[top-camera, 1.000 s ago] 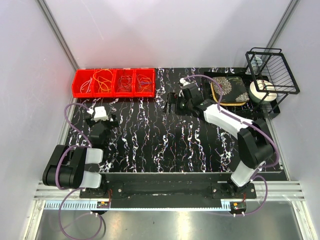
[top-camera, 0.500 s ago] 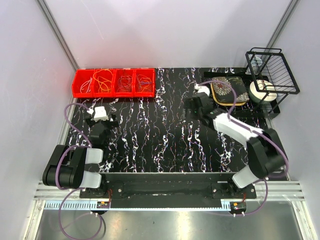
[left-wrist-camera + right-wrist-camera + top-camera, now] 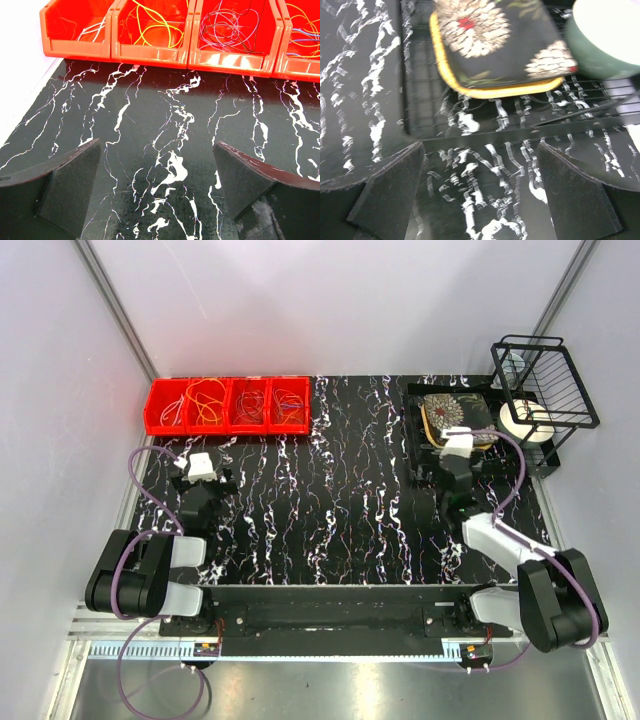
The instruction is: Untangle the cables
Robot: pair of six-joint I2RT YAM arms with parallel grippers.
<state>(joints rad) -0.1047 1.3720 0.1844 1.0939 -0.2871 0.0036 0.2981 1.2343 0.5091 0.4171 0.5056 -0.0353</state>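
the cables [image 3: 207, 403] lie in loose tangles inside a row of four red bins [image 3: 230, 428] at the far left of the black marbled table [image 3: 330, 500]. from the left wrist the bins' tops and the rightmost bin are cut off, and single strands are hard to tell apart. the left gripper [image 3: 157, 145] is spread wide, holding nothing, short of the bins. the right gripper [image 3: 480, 145] also gapes empty, facing a blurred floral plate [image 3: 495, 45] on a black wire tray [image 3: 420, 100]; a pale green bowl [image 3: 605, 40] is cropped.
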